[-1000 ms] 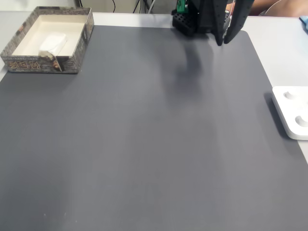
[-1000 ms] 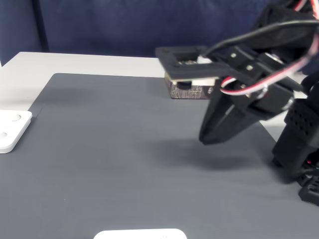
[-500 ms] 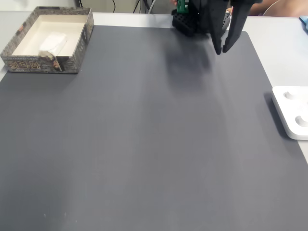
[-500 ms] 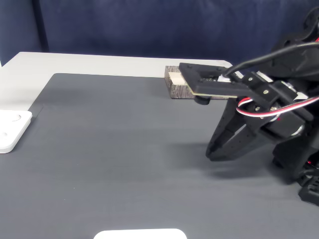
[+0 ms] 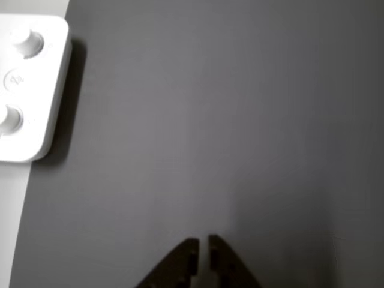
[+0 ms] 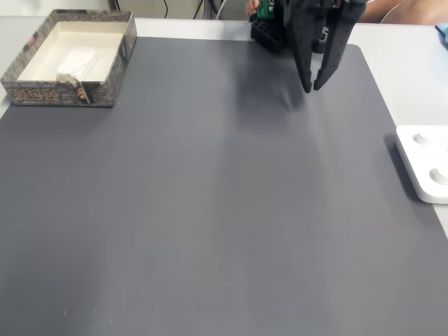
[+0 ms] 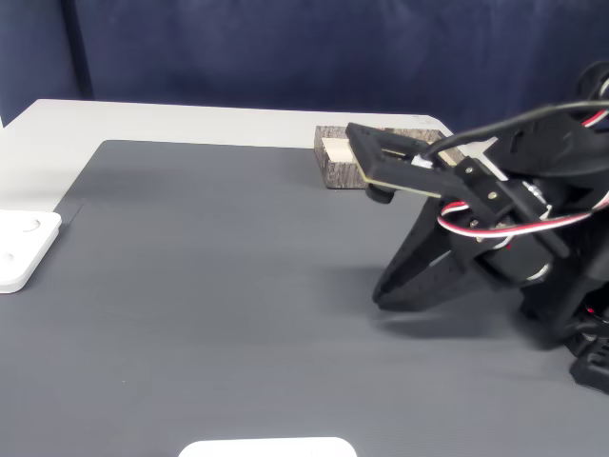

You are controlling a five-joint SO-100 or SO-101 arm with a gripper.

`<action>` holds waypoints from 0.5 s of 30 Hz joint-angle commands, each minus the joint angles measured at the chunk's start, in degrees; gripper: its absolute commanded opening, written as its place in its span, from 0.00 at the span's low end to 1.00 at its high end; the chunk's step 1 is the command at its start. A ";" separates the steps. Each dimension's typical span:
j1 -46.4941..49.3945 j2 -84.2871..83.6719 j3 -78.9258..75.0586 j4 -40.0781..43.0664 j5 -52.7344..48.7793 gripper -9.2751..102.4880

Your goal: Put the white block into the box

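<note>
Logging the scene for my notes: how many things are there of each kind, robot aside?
White block: 1
Box: 1
White device: 2
Grey mat: 1
Total: 5

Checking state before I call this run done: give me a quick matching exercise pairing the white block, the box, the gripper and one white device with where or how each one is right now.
Things:
1. white block
2. box
3. gripper
4. white device

States:
A. at the mat's right edge in a fixed view, two round bumps on top
B. lying inside the box
C. holding nothing, tips close together over bare mat
D. at the mat's far left corner in a fixed view, patterned outer walls

Pairs: 1-B, 2-D, 3-C, 4-A
</note>
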 commanded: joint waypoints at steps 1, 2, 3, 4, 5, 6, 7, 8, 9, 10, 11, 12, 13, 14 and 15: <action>-0.44 2.29 0.09 -0.97 0.70 0.07; -0.53 2.81 0.35 -0.97 0.70 0.07; -0.53 3.34 0.70 -0.97 0.70 0.07; -0.53 3.78 0.97 -0.97 0.70 0.07; -0.53 3.78 1.14 -0.97 0.70 0.07; -0.53 3.78 1.23 -0.88 0.70 0.07; -0.53 3.78 1.32 -0.88 0.62 0.07; -0.62 3.78 1.41 -0.88 0.62 0.07; -0.62 3.78 1.49 -0.88 0.62 0.07; -0.62 3.78 1.76 -0.88 0.35 0.07; -0.62 3.78 1.93 -0.88 0.09 0.07; -0.62 3.78 2.11 -0.88 0.00 0.07; -0.62 3.78 2.37 -0.97 -0.09 0.07; -0.62 3.78 2.72 -1.32 -0.35 0.07; -0.70 3.78 2.99 -2.02 -0.53 0.07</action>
